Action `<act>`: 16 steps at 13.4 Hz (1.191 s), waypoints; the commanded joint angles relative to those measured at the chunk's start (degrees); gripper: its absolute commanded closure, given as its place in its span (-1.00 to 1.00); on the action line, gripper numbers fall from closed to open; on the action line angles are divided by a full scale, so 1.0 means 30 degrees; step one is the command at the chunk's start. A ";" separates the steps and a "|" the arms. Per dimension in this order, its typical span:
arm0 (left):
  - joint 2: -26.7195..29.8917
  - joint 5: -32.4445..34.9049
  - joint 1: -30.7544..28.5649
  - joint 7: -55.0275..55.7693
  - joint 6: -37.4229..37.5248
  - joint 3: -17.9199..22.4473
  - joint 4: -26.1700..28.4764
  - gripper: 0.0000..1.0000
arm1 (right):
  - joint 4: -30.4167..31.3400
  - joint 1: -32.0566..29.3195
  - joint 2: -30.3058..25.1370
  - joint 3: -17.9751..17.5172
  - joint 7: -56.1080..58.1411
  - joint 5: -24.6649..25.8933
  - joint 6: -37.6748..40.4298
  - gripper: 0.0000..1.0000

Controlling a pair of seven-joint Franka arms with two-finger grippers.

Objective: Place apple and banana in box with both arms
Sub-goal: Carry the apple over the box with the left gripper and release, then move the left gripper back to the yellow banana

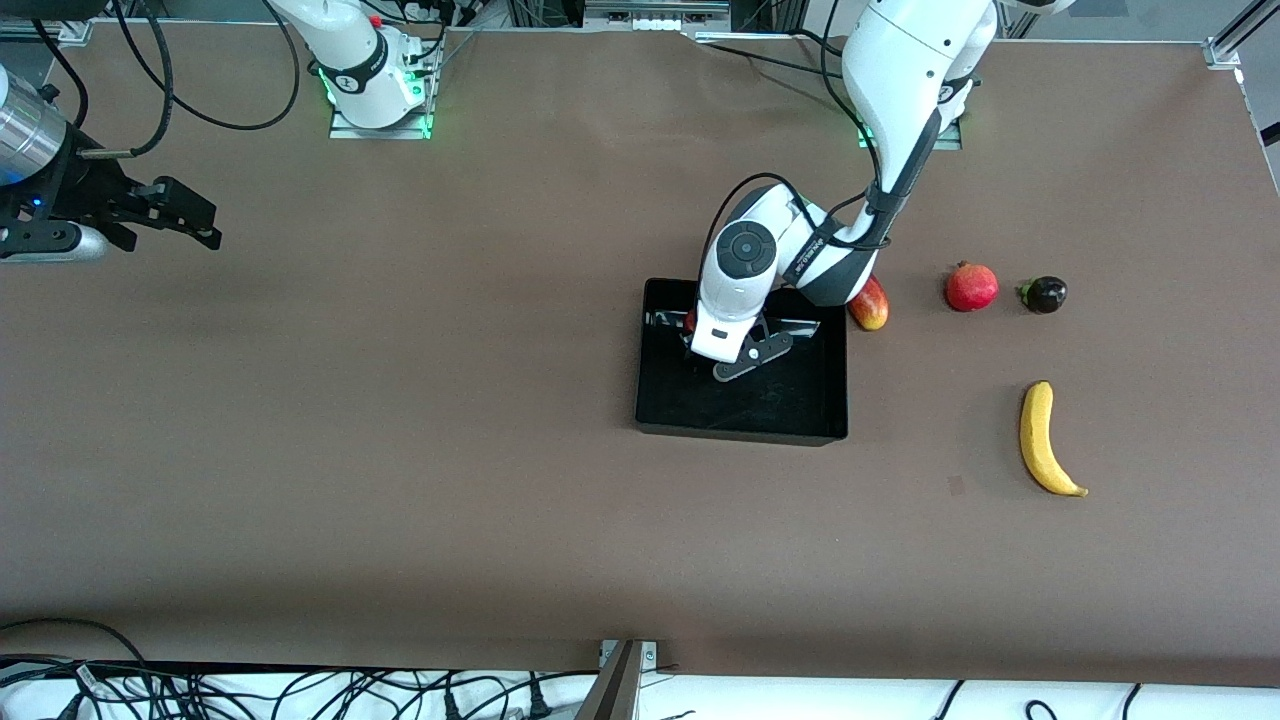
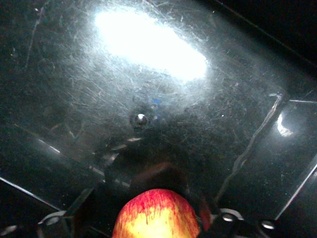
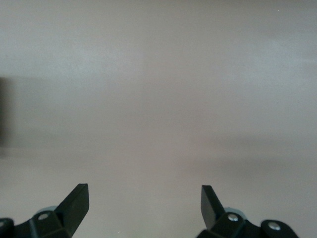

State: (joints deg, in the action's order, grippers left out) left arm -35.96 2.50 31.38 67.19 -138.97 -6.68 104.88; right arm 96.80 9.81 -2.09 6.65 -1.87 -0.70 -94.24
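Nearest the front camera of all the fruit was the banana [image 1: 1043, 438], lying on the bare table toward the left arm's end, well apart from the box [image 1: 741, 423]. Its long axis ran roughly toward and away from the front camera with a slight curve, dark tip at the nearer end. So it sat way closer to the left arm's base than to the right one, and my guess was that whichever arm went for it would want its fingers across the short width, not along the length.

As for the apple [image 2: 156, 214], it was being let go by the left gripper [image 1: 697, 340], which hung inside the box's footprint, low over the glossy black floor. In the left wrist view you could see the red and yellow fruit right at the fingers with the scratched floor just under it, not obviously touching yet. Looked to me like backing away was basically all that was left for that one.

Meanwhile the right gripper [image 3: 144, 202] was waiting over empty table toward the right arm's end, fingers spread wide, holding nothing.

Other stuff around: a mango [image 1: 870, 305] just beside the box wall, then a pomegranate [image 1: 972, 287] and a small dark fruit [image 1: 1044, 294] farther toward the left arm's end, all farther from the front camera than the banana
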 commanded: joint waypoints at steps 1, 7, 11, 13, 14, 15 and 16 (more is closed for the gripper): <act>0.1140 0.0428 0.0030 0.0279 0.2801 0.0031 -0.0504 -1.00 | -0.0507 -0.0282 0.0198 -0.0311 0.0214 0.0323 0.0445 -1.00; 0.3224 -0.1038 -0.3009 -0.6207 1.2328 0.0323 -0.5045 -1.00 | -0.0507 -0.0282 0.0198 -0.0311 0.0039 0.0293 0.0445 -1.00; 0.3081 0.0564 -0.7721 -1.5960 1.2927 0.0529 -0.4962 -1.00 | -0.0478 -0.0282 0.0198 -0.0311 0.0068 0.0293 0.0475 -1.00; 0.2612 0.1539 -0.9980 -1.9945 1.1730 0.0529 -0.4903 -1.00 | -0.0449 -0.0282 0.0198 -0.0311 0.0068 0.0293 0.0504 -1.00; 0.2407 0.1540 -1.1005 -2.2112 1.1027 0.0529 -0.4903 -1.00 | -0.0420 -0.0311 0.0198 -0.0311 0.0068 0.0293 0.0504 -1.00; 0.2318 0.1540 -1.1711 -2.3874 1.0411 0.0558 -0.4932 -1.00 | -0.0448 -0.0311 0.0198 -0.0311 0.0068 0.0293 0.0475 -1.00; 0.2056 0.1888 -1.2270 -2.5139 0.9564 0.0703 -0.4932 -1.00 | -0.0420 -0.0311 0.0198 -0.0311 0.0068 0.0293 0.0504 -1.00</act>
State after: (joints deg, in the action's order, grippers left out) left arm -29.12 6.13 -3.14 -1.25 -107.37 -4.02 90.34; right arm 96.69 9.79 -1.93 6.53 -1.87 -0.65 -93.86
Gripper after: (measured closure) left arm 0.000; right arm 0.000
